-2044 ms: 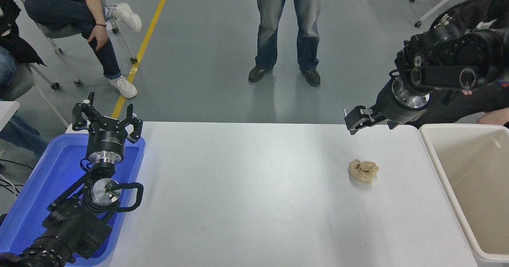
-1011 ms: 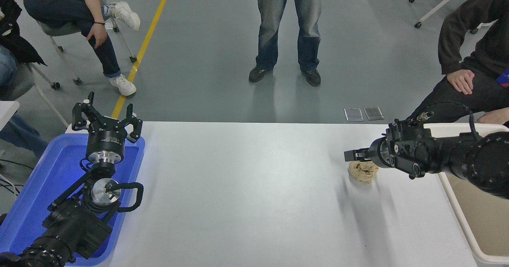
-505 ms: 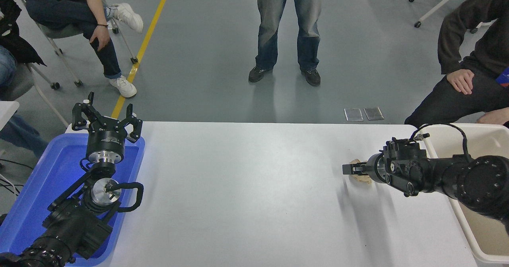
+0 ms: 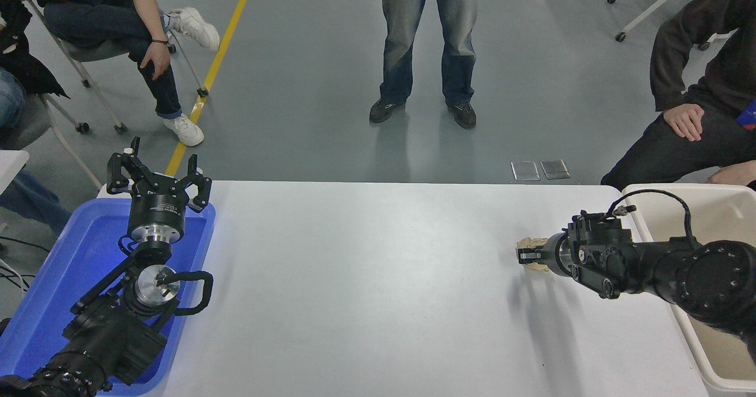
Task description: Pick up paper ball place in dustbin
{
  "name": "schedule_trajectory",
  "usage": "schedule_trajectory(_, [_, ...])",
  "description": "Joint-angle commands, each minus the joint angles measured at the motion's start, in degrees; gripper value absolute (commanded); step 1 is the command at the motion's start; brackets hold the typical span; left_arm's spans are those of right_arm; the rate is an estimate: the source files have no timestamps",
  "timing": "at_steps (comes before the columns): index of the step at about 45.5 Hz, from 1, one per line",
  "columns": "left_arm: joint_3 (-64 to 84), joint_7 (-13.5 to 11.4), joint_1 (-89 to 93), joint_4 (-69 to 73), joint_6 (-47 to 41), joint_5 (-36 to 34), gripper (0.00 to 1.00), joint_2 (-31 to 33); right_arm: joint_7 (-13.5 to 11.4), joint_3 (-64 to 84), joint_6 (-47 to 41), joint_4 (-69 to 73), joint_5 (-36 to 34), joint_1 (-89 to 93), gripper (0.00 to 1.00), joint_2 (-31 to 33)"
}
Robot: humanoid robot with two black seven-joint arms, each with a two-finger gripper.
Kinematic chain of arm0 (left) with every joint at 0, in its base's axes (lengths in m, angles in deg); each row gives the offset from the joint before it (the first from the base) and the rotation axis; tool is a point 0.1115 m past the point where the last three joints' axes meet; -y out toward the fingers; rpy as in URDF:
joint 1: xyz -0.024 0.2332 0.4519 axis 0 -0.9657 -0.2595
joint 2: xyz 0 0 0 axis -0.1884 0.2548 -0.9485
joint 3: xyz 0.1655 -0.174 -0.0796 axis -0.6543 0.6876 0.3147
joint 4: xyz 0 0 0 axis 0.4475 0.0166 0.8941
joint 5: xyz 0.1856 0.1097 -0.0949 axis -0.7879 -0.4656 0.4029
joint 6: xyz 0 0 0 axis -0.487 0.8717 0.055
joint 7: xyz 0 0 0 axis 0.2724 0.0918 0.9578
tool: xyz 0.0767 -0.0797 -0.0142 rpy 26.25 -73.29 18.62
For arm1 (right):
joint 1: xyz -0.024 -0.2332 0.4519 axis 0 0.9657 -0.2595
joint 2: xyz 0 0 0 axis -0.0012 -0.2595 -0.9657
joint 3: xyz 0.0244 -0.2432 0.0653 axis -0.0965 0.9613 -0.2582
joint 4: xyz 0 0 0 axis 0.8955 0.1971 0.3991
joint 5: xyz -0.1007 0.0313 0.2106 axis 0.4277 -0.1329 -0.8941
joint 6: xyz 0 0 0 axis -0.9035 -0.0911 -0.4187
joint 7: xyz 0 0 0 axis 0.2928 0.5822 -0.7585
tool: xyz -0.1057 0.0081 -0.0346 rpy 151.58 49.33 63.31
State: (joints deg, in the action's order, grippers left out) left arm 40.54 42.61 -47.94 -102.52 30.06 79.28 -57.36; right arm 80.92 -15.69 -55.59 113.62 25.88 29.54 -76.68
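White table (image 4: pixel 366 290) stretches before me, people beyond its far edge. At lower left my left gripper (image 4: pixel 158 172) sits parked over the blue tray (image 4: pixel 53 267), fingers spread. Rightward, my right gripper (image 4: pixel 527 256) reaches in low, pointing steeply down, jaws narrowed around the paper ball (image 4: pixel 531 244), resting on the table. This looks like the grasp; next comes lifting it toward the dustbin (image 4: pixel 709 196) at far right.

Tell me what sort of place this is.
Probably a robotics lab or test floor. A white table stands on a grey floor with a yellow line, people sit and stand watching from its far side, and two black arms work between a blue tray and a beige dustbin.
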Motion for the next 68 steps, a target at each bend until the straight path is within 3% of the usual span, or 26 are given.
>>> schedule_trajectory(1, [0.0,0.0,0.0,-0.1,0.0,0.0,0.99,0.0,0.5,2.2,-3.0,7.0,0.7,-8.0,0.00,4.5])
schedule_trajectory(11, [0.0,0.0,0.0,-0.1,0.0,0.0,0.99,0.0,1.0,9.9,-7.7,23.5,0.7,-27.6,0.00,14.0])
schedule_trajectory(20, [0.0,0.0,-0.1,-0.1,0.0,-0.1,0.99,0.0,1.3,16.9,-12.8,39.1,0.9,-48.7,0.00,18.6])
schedule_trajectory(38, [0.0,0.0,-0.1,-0.1,0.0,0.0,0.99,0.0,1.0,19.7,-25.5,40.0,1.9,-64.8,0.00,18.9])
schedule_trajectory(68, [0.0,0.0,-0.1,0.0,0.0,0.0,0.99,0.0,0.4,19.2,-27.1,40.3,3.8,-65.6,0.00,19.6])
